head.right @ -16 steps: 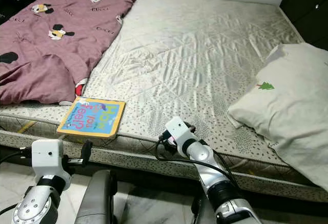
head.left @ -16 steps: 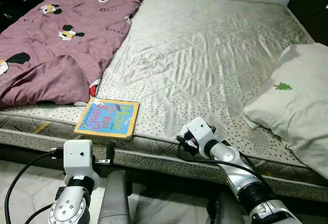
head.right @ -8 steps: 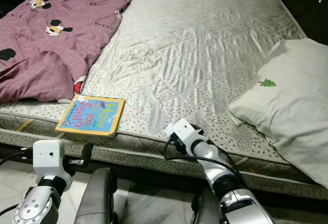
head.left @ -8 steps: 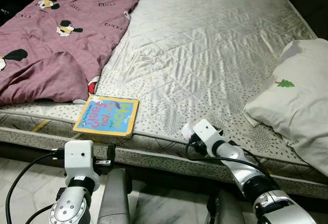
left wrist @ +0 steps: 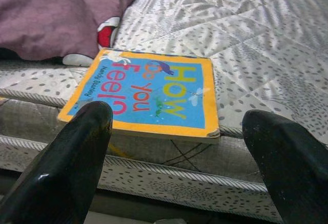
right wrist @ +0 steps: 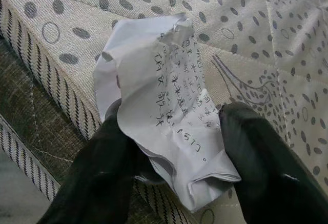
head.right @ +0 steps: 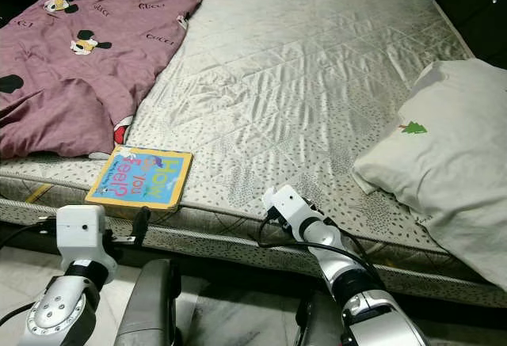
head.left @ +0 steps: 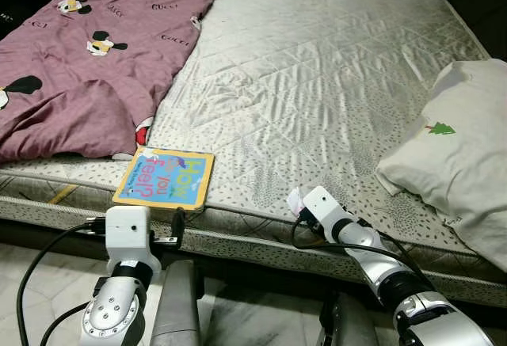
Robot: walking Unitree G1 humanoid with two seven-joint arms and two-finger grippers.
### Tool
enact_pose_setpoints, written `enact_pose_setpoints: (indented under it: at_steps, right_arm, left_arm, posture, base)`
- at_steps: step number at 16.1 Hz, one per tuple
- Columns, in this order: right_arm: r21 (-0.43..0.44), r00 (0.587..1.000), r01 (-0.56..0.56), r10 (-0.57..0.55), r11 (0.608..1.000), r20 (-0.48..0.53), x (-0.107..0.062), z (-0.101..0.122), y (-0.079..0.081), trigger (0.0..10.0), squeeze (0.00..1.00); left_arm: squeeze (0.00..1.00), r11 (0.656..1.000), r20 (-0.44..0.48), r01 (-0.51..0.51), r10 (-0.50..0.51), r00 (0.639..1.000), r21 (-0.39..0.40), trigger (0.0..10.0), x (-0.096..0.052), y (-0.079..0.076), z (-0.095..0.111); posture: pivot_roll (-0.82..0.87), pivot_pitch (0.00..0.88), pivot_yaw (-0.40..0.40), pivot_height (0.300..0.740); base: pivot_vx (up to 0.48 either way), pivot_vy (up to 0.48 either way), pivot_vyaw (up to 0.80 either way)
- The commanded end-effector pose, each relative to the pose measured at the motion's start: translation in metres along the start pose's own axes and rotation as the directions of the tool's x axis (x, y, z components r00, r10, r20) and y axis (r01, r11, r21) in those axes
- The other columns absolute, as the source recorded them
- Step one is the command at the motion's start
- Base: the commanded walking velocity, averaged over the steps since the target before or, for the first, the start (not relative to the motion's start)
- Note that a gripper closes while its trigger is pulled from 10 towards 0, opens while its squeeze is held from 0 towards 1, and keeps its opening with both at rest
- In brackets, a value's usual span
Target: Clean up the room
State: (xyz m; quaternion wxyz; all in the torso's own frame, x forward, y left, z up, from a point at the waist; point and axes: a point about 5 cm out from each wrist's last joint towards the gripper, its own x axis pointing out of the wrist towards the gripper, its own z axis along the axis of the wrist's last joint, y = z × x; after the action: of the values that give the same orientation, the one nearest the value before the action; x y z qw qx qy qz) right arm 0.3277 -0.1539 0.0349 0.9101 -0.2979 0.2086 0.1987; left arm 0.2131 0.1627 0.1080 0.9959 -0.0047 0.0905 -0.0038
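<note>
A crumpled white paper (right wrist: 164, 116) with handwriting lies at the front edge of the mattress (head.left: 317, 85). My right gripper (right wrist: 177, 165) is shut on the paper (head.left: 295, 200), one black finger on each side. A children's book (head.left: 166, 178) with a yellow border and blue cover lies flat on the mattress edge, by the maroon blanket (head.left: 79, 61). My left gripper (left wrist: 179, 147) is open, just below and in front of the book (left wrist: 148, 93), with nothing between its fingers (left wrist: 77, 157).
A white pillow (head.left: 459, 156) with a small green tree print lies on the right side of the bed. A red-and-white item (head.left: 143, 136) peeks from under the blanket beside the book. Pale tiled floor (head.left: 32, 275) runs along the bed's front.
The camera tilted slightly. My right gripper shifted a little right along the mattress edge, and the paper now shows at its tip. My left wrist edged closer to the bed.
</note>
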Motion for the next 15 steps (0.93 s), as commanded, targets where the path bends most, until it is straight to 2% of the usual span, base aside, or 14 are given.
enact_pose_setpoints:
  at_steps: [1,9,11,13,15]
  right_arm:
    - [0.000,1.000,0.011,-0.011,1.000,-0.008,-0.001,-0.002,-0.004,0.0,0.00]
    - [0.000,1.000,0.029,-0.029,1.000,0.004,0.000,0.002,-0.013,0.0,0.00]
    - [0.046,0.999,0.039,-0.040,0.998,0.014,0.000,0.004,-0.014,0.0,0.00]
    - [0.188,0.996,0.055,-0.066,0.981,0.054,0.001,0.011,-0.016,0.0,0.00]
    - [0.264,0.994,0.062,-0.084,0.962,0.073,0.002,0.014,-0.018,0.0,0.00]
  left_arm:
    - [0.00,1.000,-0.006,0.013,-0.013,1.000,-0.004,10.0,0.001,-0.002,-0.002]
    - [0.00,0.999,0.021,0.046,-0.045,0.999,-0.023,10.0,0.017,-0.009,-0.001]
    - [0.00,0.999,0.035,0.046,-0.045,0.998,-0.025,10.0,0.021,-0.009,0.000]
    - [0.00,0.999,0.057,0.046,-0.044,0.997,-0.024,10.0,0.029,-0.010,0.003]
    - [0.00,0.999,0.072,0.041,-0.039,0.997,-0.026,10.0,0.033,-0.009,0.005]
  posture:
    - [0.15,0.111,-0.048,0.539]
    - [0.12,0.043,-0.058,0.539]
    - [0.11,0.025,-0.061,0.539]
    - [0.10,0.000,-0.064,0.539]
    - [0.09,0.000,-0.062,0.539]
  base:
    - [0.000,0.000,0.00]
    - [0.000,0.000,0.00]
    - [0.000,0.000,0.00]
    - [0.000,0.000,0.00]
    - [0.000,0.000,0.00]
